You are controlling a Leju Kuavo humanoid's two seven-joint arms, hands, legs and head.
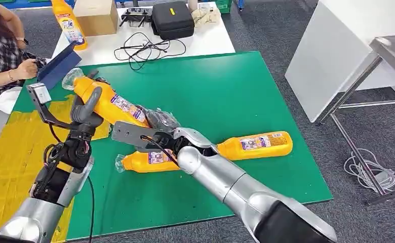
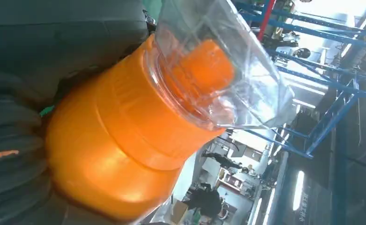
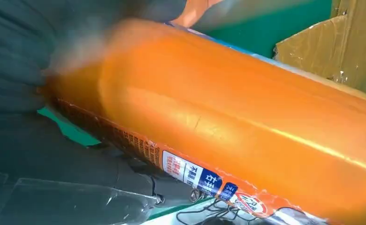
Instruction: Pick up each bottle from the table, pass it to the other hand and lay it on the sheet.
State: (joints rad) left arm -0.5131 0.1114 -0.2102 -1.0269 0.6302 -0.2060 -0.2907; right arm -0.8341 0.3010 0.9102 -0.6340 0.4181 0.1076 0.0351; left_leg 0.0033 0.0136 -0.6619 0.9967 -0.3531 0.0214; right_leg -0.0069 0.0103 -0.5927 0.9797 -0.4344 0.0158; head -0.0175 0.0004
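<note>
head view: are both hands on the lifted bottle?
Yes: the left hand grips the lifted bottle near its cap and the right hand holds its base end.

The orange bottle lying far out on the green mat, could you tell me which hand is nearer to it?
Right. The right hand grips the raised bottle near mid-mat, closer to the lying bottle; the left hand holds the raised bottle's neck end, farther away.
</note>
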